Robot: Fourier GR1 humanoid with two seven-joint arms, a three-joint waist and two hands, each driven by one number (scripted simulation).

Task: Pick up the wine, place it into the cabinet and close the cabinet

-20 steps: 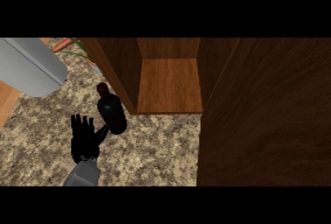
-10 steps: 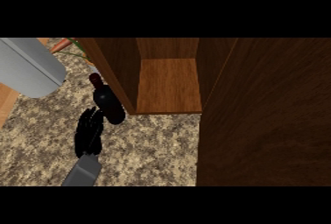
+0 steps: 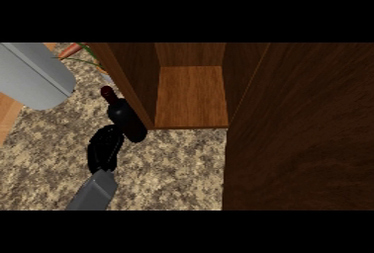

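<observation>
The wine bottle (image 3: 125, 118), dark with a reddish cap, stands on the speckled counter just outside the front left corner of the open wooden cabinet (image 3: 191, 96). My left hand (image 3: 104, 148) is low at the bottle's left side. Its fingers curl beside the bottle's lower body. The grey forearm runs down to the lower left edge. The cabinet's inner shelf is bare. My right hand does not show.
The cabinet's dark door (image 3: 300, 128) stands open and fills the right side. A large pale grey cylinder (image 3: 33, 74) lies at the upper left. An orange vegetable with green leaves (image 3: 70, 49) is behind it. A wooden board (image 3: 6, 121) shows at the left edge.
My left hand went from open with spread fingers beside the bottle to turned edge-on and curled against it. The bottle shifted slightly up and left.
</observation>
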